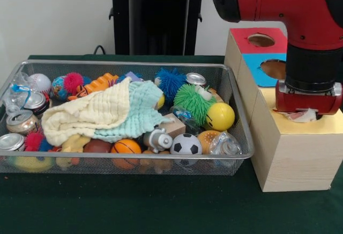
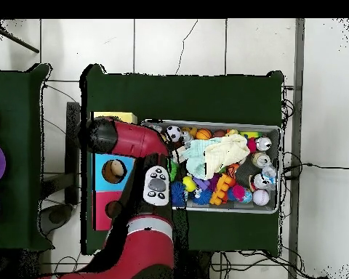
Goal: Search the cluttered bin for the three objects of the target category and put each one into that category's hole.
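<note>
The silver wire-mesh bin (image 1: pixel 236 110) stands on the green table, full of toys; it also shows in the overhead view (image 2: pixel 279 167). My gripper (image 1: pixel 308 114) hangs straight down onto the yellow top (image 1: pixel 292 128) of the nearest wooden box, covering its hole. A scrap of white cloth (image 1: pixel 304 117) with a faint red mark shows under the gripper at the hole's edge. I see no polka-dot cloth in the bin. In the overhead view the red arm (image 2: pixel 126 138) hides the gripper and most of the yellow top (image 2: pixel 113 116).
Behind the yellow box stand the blue-topped box (image 1: pixel 256 68) and the red-topped box (image 1: pixel 244 39), each with a round hole. A cream cloth (image 1: pixel 91 113) and a mint cloth (image 1: pixel 140 110) lie over balls, cans and spiky toys in the bin.
</note>
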